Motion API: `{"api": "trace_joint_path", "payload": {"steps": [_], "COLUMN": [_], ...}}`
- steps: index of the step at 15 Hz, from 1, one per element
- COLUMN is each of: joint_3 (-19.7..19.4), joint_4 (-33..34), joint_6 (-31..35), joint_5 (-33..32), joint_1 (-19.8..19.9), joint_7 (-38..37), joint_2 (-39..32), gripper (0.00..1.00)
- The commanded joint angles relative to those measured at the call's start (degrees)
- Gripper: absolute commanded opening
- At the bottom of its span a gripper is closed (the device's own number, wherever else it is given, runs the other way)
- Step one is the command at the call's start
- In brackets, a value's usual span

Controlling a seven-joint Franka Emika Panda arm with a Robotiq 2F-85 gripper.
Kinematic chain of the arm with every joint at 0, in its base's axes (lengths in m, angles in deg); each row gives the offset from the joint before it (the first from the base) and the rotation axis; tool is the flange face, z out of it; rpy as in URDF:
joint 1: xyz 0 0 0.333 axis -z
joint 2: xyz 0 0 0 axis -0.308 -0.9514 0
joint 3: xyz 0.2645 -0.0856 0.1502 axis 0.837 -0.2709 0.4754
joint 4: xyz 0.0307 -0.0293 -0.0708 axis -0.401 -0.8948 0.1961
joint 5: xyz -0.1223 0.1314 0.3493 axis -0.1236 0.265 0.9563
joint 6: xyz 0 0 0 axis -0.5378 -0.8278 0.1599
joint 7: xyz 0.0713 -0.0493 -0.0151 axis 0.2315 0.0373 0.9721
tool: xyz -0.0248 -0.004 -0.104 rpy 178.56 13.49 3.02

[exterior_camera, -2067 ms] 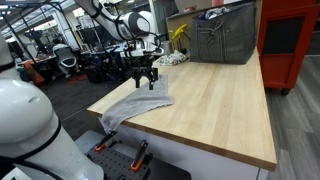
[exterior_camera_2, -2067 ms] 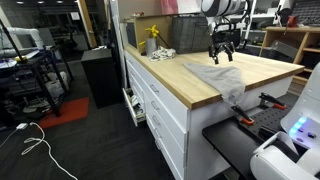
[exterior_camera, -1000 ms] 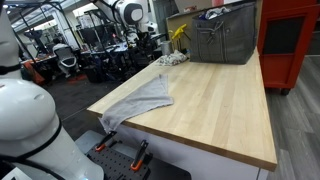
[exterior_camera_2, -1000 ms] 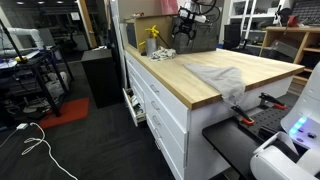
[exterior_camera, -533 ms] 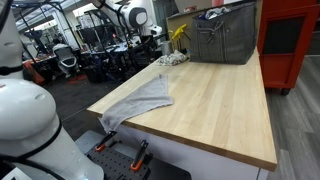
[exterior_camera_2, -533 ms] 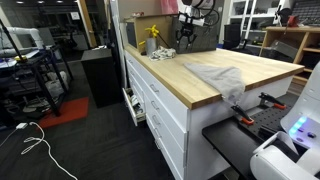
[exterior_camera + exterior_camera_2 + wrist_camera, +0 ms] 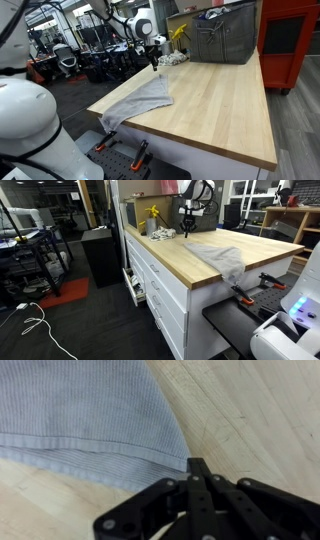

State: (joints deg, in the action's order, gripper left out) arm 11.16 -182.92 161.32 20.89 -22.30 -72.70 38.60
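A grey ribbed cloth (image 7: pixel 140 100) lies flat on the wooden table top (image 7: pixel 215 100), with one end hanging over the near edge. In an exterior view the same cloth (image 7: pixel 215 254) droops over the table's end. My gripper (image 7: pixel 153 63) hangs just above the cloth's far corner, also seen from the side (image 7: pixel 188 233). In the wrist view the gripper (image 7: pixel 198 463) is shut, its fingers pressed together with nothing between them. Its tip points at bare wood right beside the hemmed corner of the cloth (image 7: pixel 90 410).
A grey fabric bag (image 7: pixel 222 35) stands at the back of the table, with a yellow object (image 7: pixel 178 34) and a crumpled rag (image 7: pixel 172 58) beside it. A red cabinet (image 7: pixel 290 40) stands behind. White drawers (image 7: pixel 160 285) front the table.
The gripper has moved across from over the middle of the cloth towards the cloth's far corner. Its jaws went from open to shut. The cloth has not moved.
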Motion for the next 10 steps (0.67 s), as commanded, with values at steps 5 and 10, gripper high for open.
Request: {"api": "trace_joint_path", "payload": {"steps": [5, 10], "joint_3": [-3.0, -2.4], "joint_4": [0.9, 3.4], "joint_6": [0.8, -0.6], "joint_5": [-4.7, -4.1], "joint_1": [-1.6, -1.4], "joint_7": [-6.1, -5.6], "joint_2": [-1.3, -3.7], "gripper": [0.0, 0.0]}}
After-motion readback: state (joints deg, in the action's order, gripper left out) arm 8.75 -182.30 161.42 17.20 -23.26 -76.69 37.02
